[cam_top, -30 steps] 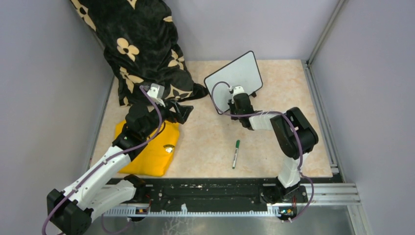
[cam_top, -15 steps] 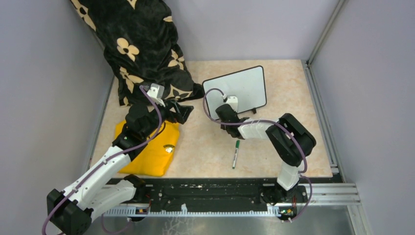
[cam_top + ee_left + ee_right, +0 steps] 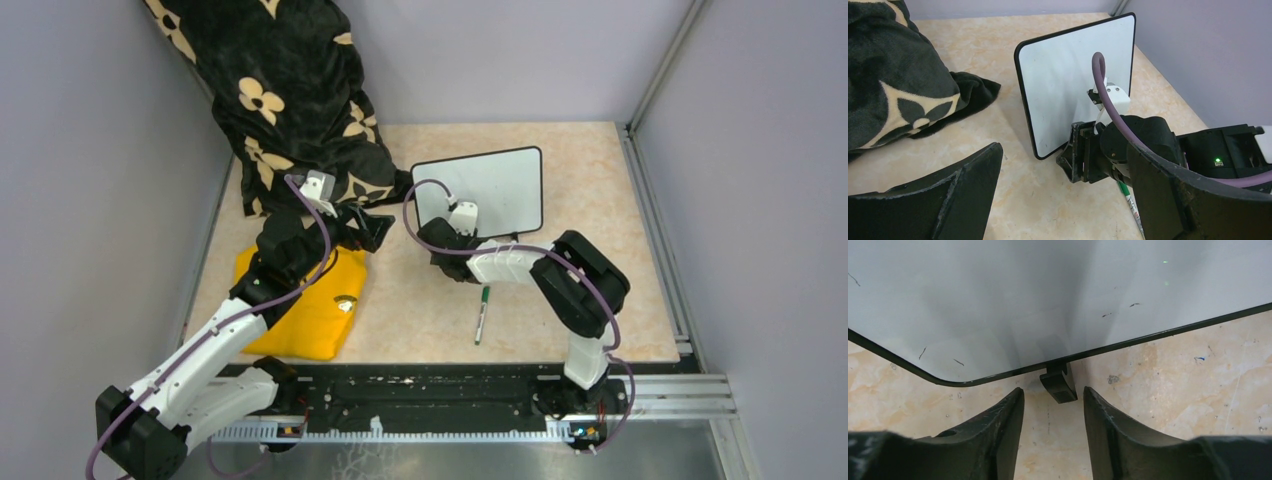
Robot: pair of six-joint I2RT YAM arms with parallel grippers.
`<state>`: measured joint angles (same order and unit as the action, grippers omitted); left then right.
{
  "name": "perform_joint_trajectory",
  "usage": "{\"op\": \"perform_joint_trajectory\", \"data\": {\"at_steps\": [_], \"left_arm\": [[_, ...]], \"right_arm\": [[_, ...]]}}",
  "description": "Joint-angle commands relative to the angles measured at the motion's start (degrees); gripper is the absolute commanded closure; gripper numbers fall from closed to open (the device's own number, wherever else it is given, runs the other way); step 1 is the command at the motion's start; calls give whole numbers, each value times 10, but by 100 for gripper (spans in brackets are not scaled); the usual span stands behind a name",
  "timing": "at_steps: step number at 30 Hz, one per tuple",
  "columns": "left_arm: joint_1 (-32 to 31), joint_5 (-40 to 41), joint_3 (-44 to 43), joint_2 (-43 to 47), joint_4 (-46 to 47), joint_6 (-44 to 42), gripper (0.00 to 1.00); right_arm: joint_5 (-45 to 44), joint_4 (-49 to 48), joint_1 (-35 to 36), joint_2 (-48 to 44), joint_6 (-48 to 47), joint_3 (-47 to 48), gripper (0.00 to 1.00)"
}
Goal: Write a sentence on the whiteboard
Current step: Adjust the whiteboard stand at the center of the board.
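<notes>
From above, we see the whiteboard [image 3: 490, 188] standing on the beige table [image 3: 620, 300], directly ahead of the right gripper [image 3: 438, 238]. That gripper sits low at the board's bottom edge, near its left corner, and from this height we cannot tell how its jaws stand. A green marker [image 3: 482, 313] lies behind that gripper, toward the arm bases and apart from it. The left gripper [image 3: 372, 228] hangs near the right one, on its left, above the far edge of a yellow cloth [image 3: 310, 300]. A black flowered blanket [image 3: 290, 100] is heaped just beyond it.

In the left wrist view, the left gripper's fingers [image 3: 963, 195] are spread wide with nothing between them. Ahead of them the whiteboard [image 3: 1073, 85] stands on its edge, and the right gripper [image 3: 1079, 157] is down at its lower rim. The green marker [image 3: 1132, 207] lies on the table under the right arm.

In the right wrist view, the right gripper's fingers [image 3: 998, 435] stand apart. The board's small black foot [image 3: 1059, 385] sits just ahead of the gap between their tips (it seems to touch neither). The framed bottom edge runs across just beyond, and the white face bears only a few faint dark specks.
</notes>
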<state>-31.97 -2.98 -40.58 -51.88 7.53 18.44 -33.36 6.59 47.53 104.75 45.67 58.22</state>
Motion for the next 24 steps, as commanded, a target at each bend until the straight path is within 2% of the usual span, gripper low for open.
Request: {"op": "perform_joint_trajectory", "data": {"at_steps": [1,4,7,9,12,17,19,24], "left_arm": [[3,6,-4,-2,7,4,1],[2,6,-5,-4,6,3,1],[3,6,-4,-4,5,2,1],[2,6,-4,-5,6,2,1],[2,3,-5,-9,5,2,1],[3,-6,-6,-17,7,5,1],[2,-8,-6,-20,7,5,1],[2,-10,-6,-26,5,3,1]], "right_arm": [[26,44,8,-27,-1,-9,50],[41,39,8,-72,-41,-36,44],[43,22,7,-148,-87,-91,33],[44,15,2,-202,-120,-135,31],[46,16,-33,-280,-135,-189,31],[124,-58,-160,-390,-167,-282,39],[144,-96,-195,-397,-185,-294,42],[177,-136,-250,-343,-201,-280,45]]}}
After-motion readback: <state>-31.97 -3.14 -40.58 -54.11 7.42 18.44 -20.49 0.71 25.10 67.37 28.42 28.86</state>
